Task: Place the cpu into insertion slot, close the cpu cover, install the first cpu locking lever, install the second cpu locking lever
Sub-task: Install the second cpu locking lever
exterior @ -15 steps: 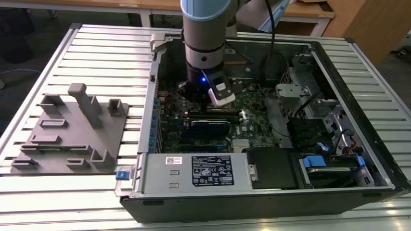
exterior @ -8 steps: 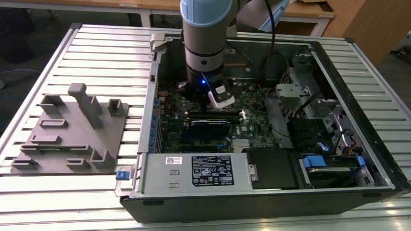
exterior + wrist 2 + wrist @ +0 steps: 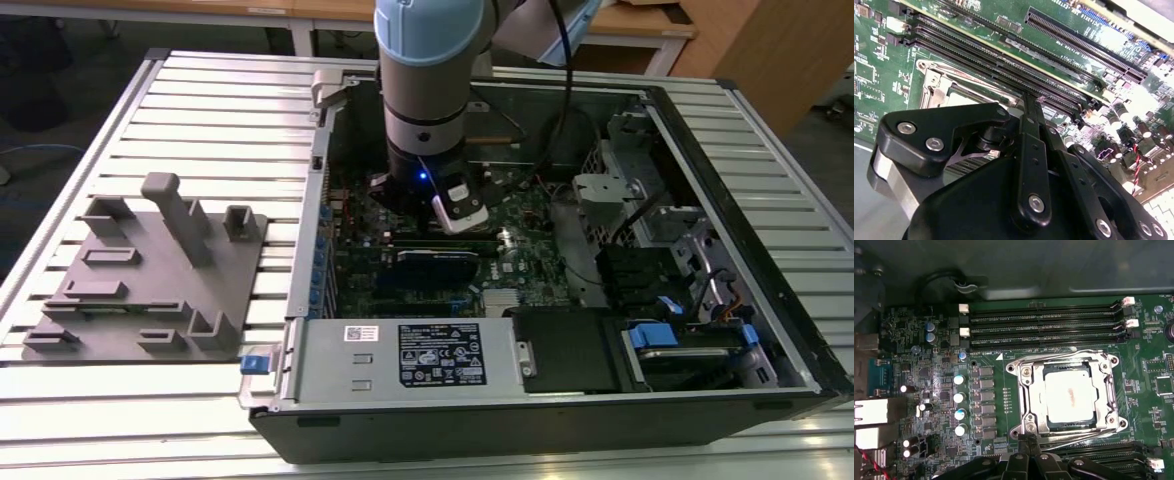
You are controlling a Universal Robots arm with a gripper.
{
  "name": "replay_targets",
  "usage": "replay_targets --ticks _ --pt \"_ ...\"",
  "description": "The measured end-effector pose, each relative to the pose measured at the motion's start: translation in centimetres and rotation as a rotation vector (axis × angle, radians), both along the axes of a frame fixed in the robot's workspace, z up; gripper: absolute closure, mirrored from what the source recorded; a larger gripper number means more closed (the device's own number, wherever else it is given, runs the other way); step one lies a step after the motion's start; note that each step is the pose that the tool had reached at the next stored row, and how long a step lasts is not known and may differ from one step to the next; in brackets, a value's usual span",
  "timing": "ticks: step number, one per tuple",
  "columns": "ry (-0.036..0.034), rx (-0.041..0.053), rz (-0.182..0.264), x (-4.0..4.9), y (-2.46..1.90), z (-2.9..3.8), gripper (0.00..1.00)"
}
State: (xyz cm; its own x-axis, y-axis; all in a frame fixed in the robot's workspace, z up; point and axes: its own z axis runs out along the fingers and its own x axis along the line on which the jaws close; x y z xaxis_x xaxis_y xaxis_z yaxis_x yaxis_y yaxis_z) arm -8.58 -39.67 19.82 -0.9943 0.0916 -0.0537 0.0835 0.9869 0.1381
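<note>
Closest to us, our gripper (image 3: 1026, 441) has its black fingers (image 3: 1030, 107) pinched together, gripping nothing, at the socket's edge. Beyond sits the cpu (image 3: 1069, 396) in the insertion slot (image 3: 1040, 427), the cpu cover (image 3: 1110, 390) closed over it.

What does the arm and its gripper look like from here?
The arm is a thick silver-grey tube with a pale blue joint cap on top and a small blue light lower down. A black cable runs beside it. The gripper is black, built from flat linkage bars pinned with silver screws, narrowing to slim fingertips.
</note>
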Motion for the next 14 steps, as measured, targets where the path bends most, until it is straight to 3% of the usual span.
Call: replay_targets --ticks 5,11,12,14 --pt "-0.0001 0.0002 0.0 0.01 -0.12 0.04 0.9" --pt "-0.0001 0.0025 0.0 0.01 -0.59 0.07 0.9" --pt "-0.0001 0.0098 0.0 0.0 -0.67 0.07 0.9" --pt "0.0 0.0423 0.0 0.0 -0.74 0.06 0.9"
